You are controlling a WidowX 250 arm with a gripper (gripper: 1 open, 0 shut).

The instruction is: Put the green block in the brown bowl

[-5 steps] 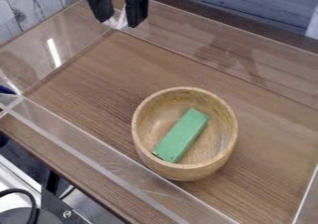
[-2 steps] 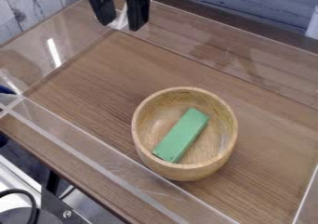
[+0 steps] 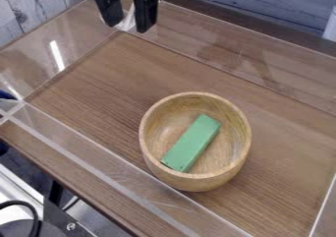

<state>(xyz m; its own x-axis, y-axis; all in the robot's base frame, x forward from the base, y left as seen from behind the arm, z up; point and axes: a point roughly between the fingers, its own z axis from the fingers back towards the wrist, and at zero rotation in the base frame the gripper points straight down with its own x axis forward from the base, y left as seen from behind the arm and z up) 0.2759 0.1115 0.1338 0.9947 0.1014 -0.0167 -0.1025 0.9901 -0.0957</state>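
Gripper (image 3: 128, 13) at the top edge, pointing down, dark fingers (image 3: 143, 12) spread apart with nothing between them, well apart from everything else. Below and to the right, on the wooden table (image 3: 92, 93), a round brown bowl (image 3: 231, 164) with thick rim. Inside the bowl, the green block (image 3: 192, 144), lying flat and slanted across the bottom. Clear walls (image 3: 53, 54) around the table.

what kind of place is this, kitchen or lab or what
Likely a robot test bench, not a kitchen: a wood-grain tabletop fenced by clear plastic walls, with a black robot tool hanging open above it.
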